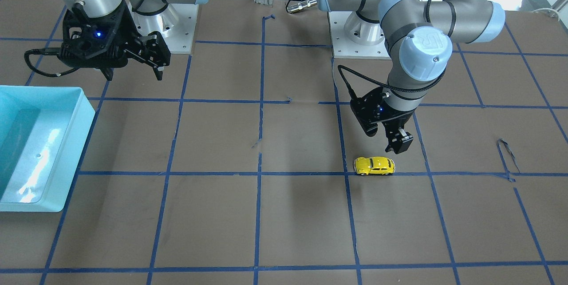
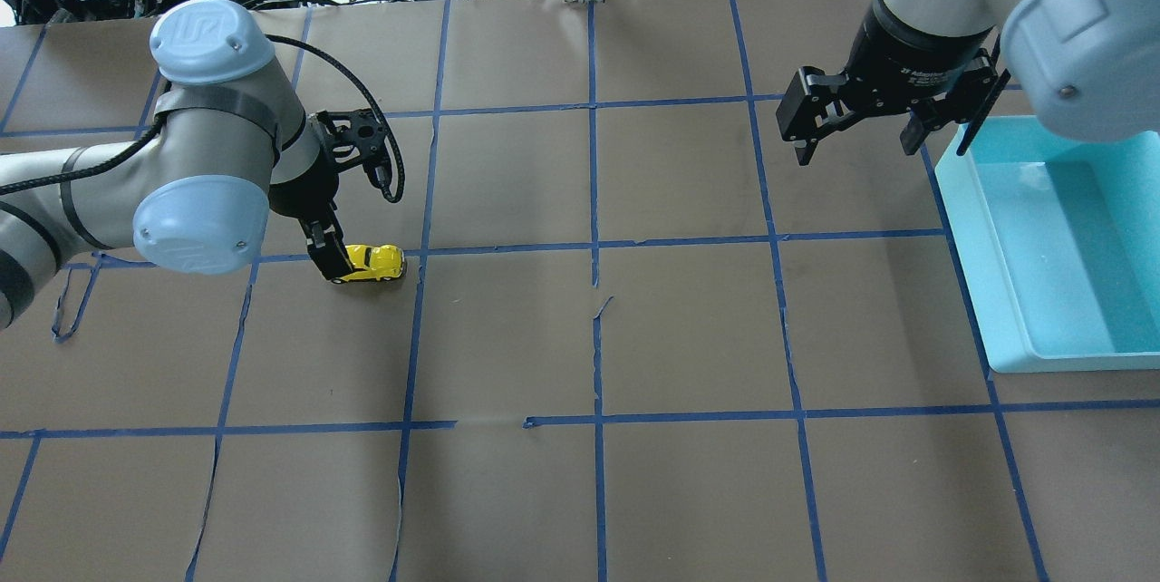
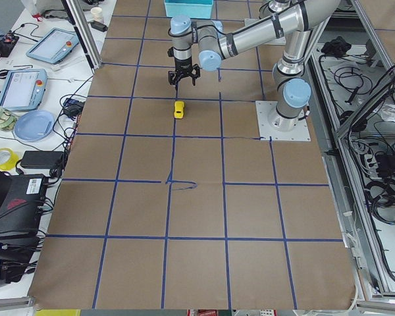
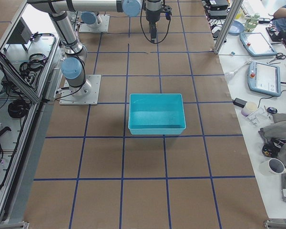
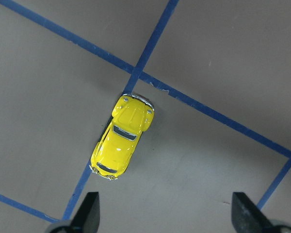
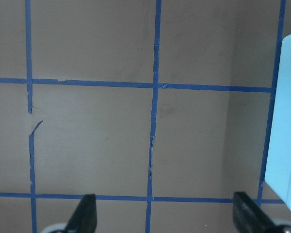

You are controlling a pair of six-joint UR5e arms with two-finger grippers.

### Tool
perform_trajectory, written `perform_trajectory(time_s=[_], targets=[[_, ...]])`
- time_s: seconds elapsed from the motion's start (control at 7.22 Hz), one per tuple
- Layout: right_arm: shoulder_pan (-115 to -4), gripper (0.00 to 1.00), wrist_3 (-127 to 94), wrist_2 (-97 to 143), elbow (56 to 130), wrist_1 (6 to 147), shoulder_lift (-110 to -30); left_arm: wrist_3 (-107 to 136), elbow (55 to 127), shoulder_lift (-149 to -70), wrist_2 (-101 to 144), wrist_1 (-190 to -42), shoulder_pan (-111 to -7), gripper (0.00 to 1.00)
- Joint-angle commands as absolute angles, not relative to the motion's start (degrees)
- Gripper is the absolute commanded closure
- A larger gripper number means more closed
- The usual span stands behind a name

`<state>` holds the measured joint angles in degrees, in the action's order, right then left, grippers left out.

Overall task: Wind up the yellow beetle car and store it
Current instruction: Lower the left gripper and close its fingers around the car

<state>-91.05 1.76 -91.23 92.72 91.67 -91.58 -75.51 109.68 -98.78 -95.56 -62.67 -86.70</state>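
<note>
Left end effector [image 1: 397,140] hangs just above the yellow beetle car [image 1: 374,166], fingers spread wide and gripping nothing. In the left wrist view both fingertips sit at the bottom edge while the car lies ahead of them, not between them. The car stands on its wheels on the table [image 1: 301,214], over a crossing of blue tape lines [image 5: 194,104], on the robot's left side.

Right end effector [image 2: 856,138] is also open and empty, held high over the table just beside the teal bin [image 2: 968,260] at the far right. The bin looks empty.

As far as these views show, none of the task is done: the car is not grasped, not wound and not stored. The moment reads as the approach to a first grasp. What is left, by my judgement, is closing on the car, winding it — probably by dragging it back along the table — and carrying it across to the bin, well apart from where it lies.
</note>
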Motion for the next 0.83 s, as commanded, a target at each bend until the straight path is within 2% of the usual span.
perform_trajectory(time_s=[0.0,0.42,0.69], targets=[[-91.1,0.0,1.8,-91.2,92.7,91.7,-91.6,-85.8,110.2,-102.4,-95.6,-56.1,-86.7,0.11],[-91.1,0.0,1.8,-91.2,92.7,91.7,-91.6,-95.9,110.7,-105.8,-95.8,-50.0,-85.7,0.18],[-91.1,0.0,1.8,-91.3,92.7,91.4,-91.7,-96.8,110.8,-107.3,-95.5,-48.7,-81.1,0.24]])
